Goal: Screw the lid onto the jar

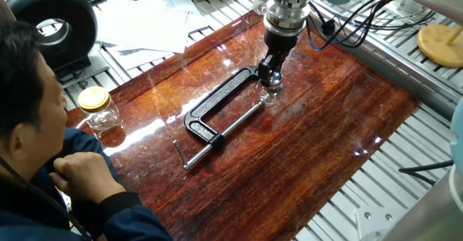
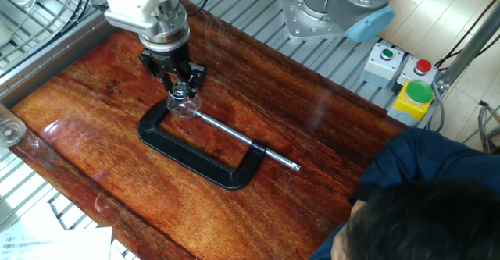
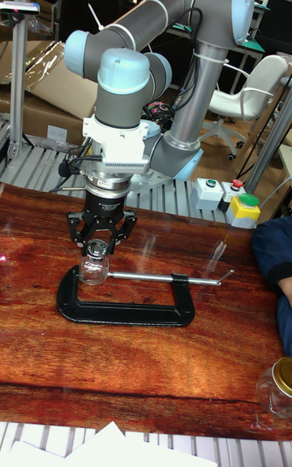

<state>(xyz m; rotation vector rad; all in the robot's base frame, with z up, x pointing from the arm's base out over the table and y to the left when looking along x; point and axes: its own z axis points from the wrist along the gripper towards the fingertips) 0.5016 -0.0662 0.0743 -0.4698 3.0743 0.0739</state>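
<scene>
Jar: the tiny clear glass jar (image 3: 94, 269) stands upright on the glossy reddish wooden bench (image 1: 304, 147), pinched in the mouth of the black iron C-clamp (image 2: 199, 160), toward the bench's far edge in the one fixed view

Lid: the small round silver-grey metallic lid (image 3: 96, 250) sits at the jar's mouth, directly under the arm; whether its thread has caught is too small to tell

End effector: the black two-finger end effector (image 3: 97, 246) points straight down with its fingers closed around the lid

Handling: glass jar and lid are judged light, stiff, slick and breakable; the clamp keeps the jar from turning, so only the lid's rim needs holding, gently and square to the mouth, or it may cross-thread or slip

Contents: the small jar looks empty, though glare makes that uncertain

Other container: a larger glass jar with a yellow lid (image 1: 97, 108) stands well apart at the bench's edge near the seated person (image 1: 43, 161); nothing can be made out inside it

Step judged: turning the lid down onto the thread
</scene>
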